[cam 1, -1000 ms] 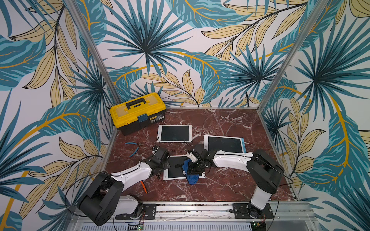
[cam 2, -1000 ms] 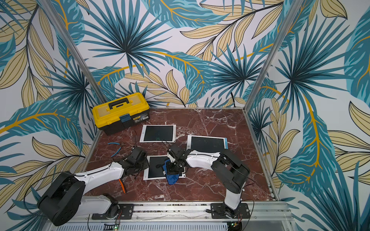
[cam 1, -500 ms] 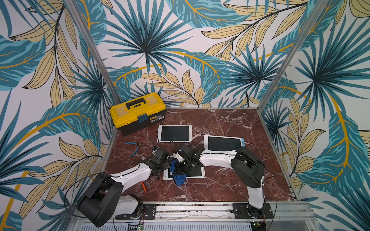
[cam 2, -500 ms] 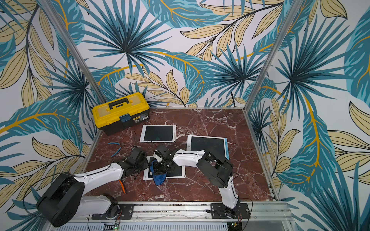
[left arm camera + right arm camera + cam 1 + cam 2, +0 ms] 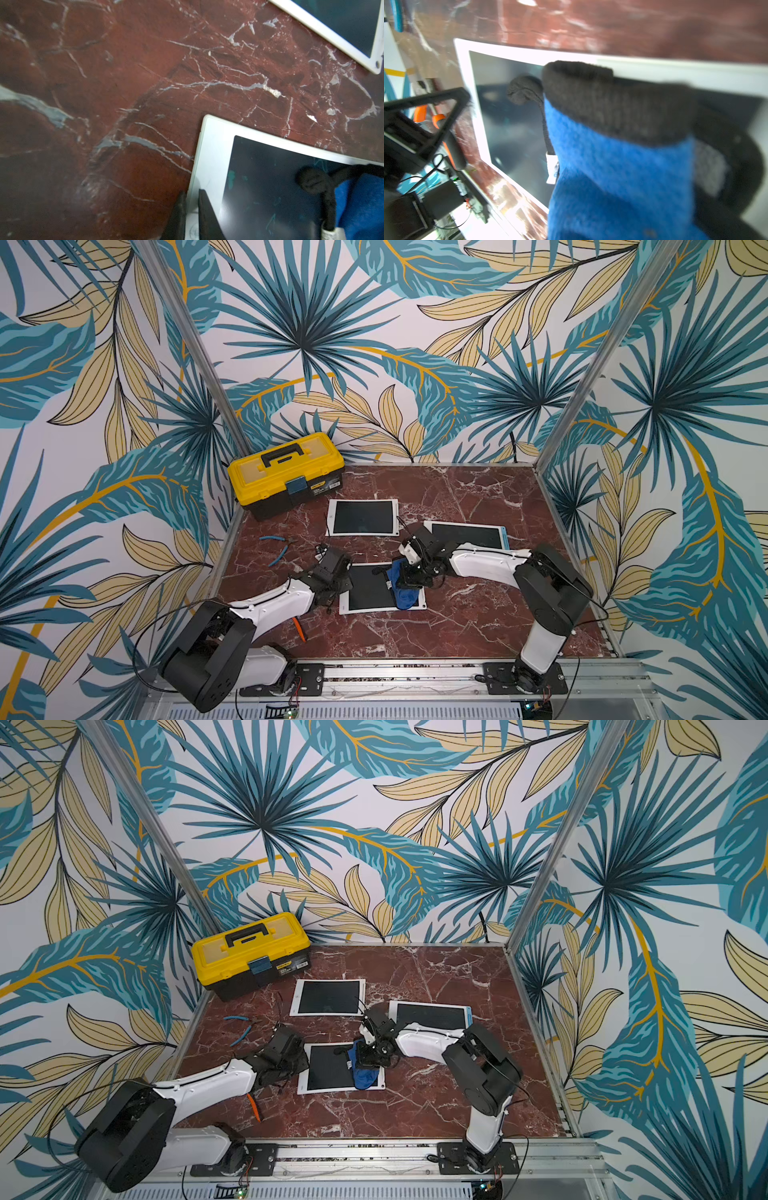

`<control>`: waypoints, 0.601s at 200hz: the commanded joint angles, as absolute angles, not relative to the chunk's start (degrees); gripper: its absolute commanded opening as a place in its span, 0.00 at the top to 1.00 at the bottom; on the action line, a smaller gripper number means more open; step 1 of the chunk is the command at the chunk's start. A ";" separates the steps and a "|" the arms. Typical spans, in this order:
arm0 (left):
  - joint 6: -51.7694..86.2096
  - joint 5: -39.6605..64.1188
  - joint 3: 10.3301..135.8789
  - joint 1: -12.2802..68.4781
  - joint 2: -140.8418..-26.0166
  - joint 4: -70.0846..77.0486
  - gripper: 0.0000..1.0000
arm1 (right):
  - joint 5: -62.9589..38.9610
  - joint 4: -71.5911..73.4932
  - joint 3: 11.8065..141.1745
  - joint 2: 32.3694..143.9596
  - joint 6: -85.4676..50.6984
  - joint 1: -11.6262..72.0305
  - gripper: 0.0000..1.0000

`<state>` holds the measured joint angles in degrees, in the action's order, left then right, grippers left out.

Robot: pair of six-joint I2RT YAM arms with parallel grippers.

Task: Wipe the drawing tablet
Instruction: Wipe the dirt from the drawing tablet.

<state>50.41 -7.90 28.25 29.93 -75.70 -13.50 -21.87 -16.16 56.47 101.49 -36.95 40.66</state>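
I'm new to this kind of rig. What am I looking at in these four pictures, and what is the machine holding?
These are two robot arms working at a marble-patterned table. Two pictures look down from two overhead cameras. The other two come from a camera on each arm's wrist. On the table lie the nearest tablet, a second tablet, a third tablet, a yellow toolbox, blue-handled pliers and an orange-handled tool partly under the left arm. The right hand grips a blue cloth that rests on the nearest tablet. The left hand pinches that tablet's white edge, seemingly to steady it.
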 commanded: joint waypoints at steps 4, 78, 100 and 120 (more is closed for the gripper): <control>50.54 -3.78 24.55 30.06 -78.57 -19.94 0.86 | -19.43 -20.33 51.50 99.49 -34.79 40.96 1.00; 50.53 -3.78 24.70 30.08 -78.49 -19.86 0.86 | -19.72 -17.59 53.95 102.32 -37.85 49.63 1.00; 50.49 -3.78 24.61 30.06 -78.40 -19.86 0.86 | -20.54 -16.34 58.64 105.81 -38.65 51.28 1.00; 50.53 -3.78 24.63 30.06 -78.31 -19.86 0.86 | -21.66 -16.09 63.88 109.63 -39.11 52.45 1.00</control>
